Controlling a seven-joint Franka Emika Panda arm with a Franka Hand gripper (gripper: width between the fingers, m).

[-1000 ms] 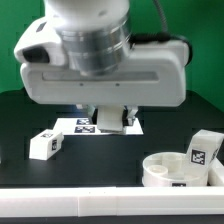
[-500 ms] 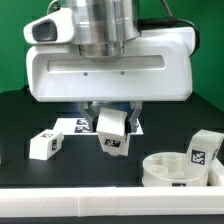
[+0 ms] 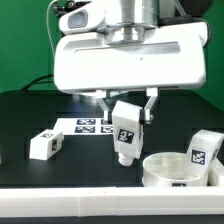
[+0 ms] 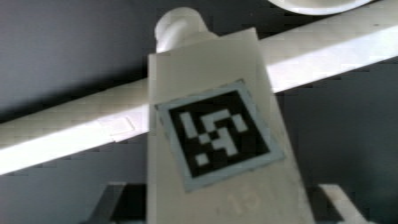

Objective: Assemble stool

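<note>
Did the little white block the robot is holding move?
Yes. The leg has shifted toward the exterior view's right: from about the middle of the marker board to its right end, nearer the round seat.

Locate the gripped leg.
In the exterior view the leg hangs tilted in the gripper near centre, above the table, just to that view's left of the seat.

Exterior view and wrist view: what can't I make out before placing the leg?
Seat: wrist view, only a sliver at the edge.
Marker board: exterior view, partly hidden behind the hand and the leg it holds.
Leg by the seat: exterior view, base hidden behind the seat's rim.
</note>
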